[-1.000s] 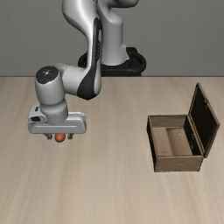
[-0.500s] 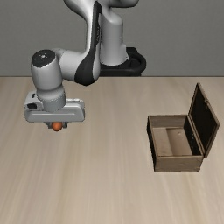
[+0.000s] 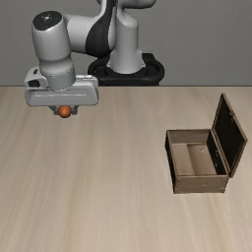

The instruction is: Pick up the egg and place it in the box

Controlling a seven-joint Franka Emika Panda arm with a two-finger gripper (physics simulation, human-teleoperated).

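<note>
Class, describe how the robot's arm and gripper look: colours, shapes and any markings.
The arm is built of rounded, glossy light-grey segments with black joint sections, mounted on a black base. The gripper has a flat, wide, light-grey body.

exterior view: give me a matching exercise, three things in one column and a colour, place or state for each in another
Things:
1. egg
2. box
3. gripper

Descriptions:
a. stands open, at the exterior view's right
b. orange, gripped from two sides
c. shut on its load, at the exterior view's left

Pairs: 1-b, 2-a, 3-c
</note>
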